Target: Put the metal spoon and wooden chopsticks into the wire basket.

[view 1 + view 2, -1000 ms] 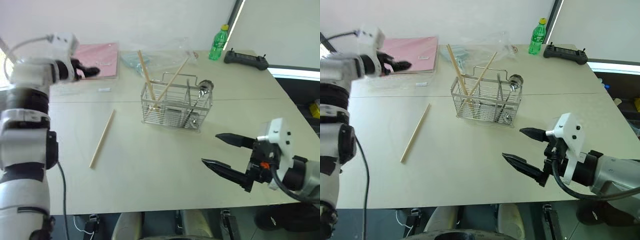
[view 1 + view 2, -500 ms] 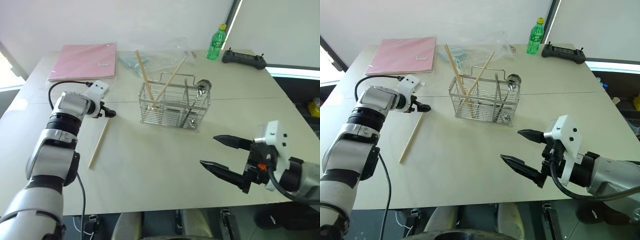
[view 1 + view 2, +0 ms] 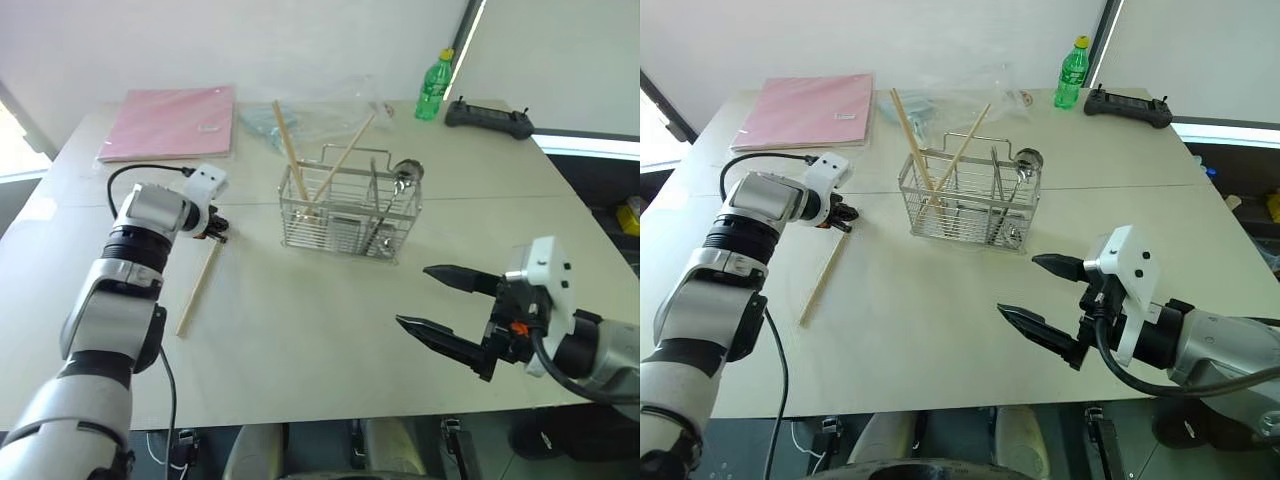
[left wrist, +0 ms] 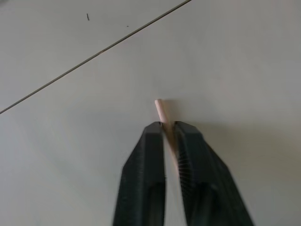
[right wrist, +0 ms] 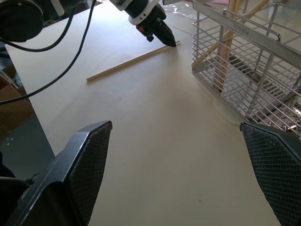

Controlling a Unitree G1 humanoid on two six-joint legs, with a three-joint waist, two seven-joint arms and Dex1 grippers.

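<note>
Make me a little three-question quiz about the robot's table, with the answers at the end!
1. True or false: the left claw is shut on the end of a chopstick lying on the table.
2. How many chopsticks stand in the wire basket?
3. Which is open: A) the left claw, B) the right claw?

Key: 1 true; 2 two; 3 B.
</note>
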